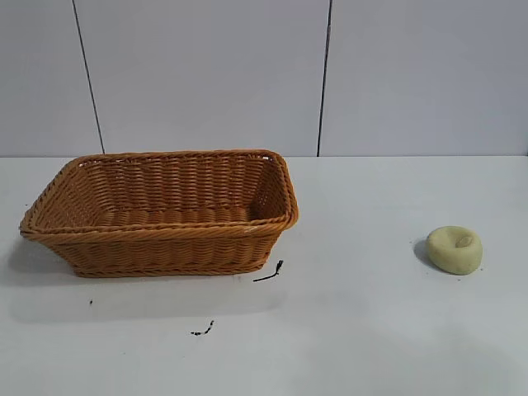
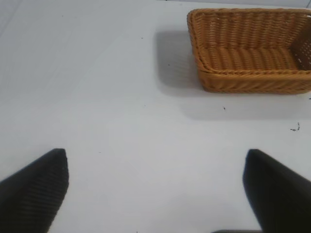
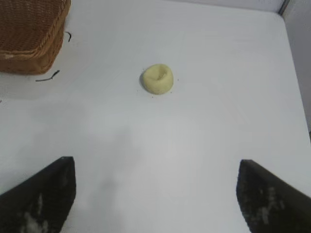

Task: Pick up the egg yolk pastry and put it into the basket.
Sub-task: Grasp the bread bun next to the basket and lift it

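The egg yolk pastry, a small pale yellow-green puck with a dimple, lies on the white table at the right. It also shows in the right wrist view, well ahead of my right gripper, which is open and empty. The wicker basket stands at the left and holds nothing that I can see. In the left wrist view the basket is far ahead of my left gripper, which is open and empty over bare table. Neither arm shows in the exterior view.
Two small dark scraps lie on the table near the basket, one at its corner and one nearer the front. A grey panelled wall stands behind. The table's edge shows in the right wrist view.
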{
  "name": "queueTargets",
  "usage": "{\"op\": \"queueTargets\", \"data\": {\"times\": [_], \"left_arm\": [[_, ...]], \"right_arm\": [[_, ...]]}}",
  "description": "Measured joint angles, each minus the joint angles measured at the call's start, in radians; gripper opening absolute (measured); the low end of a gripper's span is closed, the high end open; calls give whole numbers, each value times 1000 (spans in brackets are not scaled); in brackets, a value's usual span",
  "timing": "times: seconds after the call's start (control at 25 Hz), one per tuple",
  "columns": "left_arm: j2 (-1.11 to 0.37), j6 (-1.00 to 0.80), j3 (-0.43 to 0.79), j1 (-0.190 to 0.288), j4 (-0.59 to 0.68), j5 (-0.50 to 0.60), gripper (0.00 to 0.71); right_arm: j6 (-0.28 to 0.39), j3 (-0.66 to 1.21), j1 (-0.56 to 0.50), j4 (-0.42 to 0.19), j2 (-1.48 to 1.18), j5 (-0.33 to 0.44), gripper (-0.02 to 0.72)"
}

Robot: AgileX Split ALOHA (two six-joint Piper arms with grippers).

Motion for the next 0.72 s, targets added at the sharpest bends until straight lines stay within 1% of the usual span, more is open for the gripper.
{"op": "queueTargets", "data": {"times": [0.44,0.72], "left_arm": [[0,0,0,0,0,0,696],[0,0,0,0,0,0,696]], "right_arm": [[20,-373,0,0,784,-7,622],[22,-605,0,1,1172,-14,622]]}}
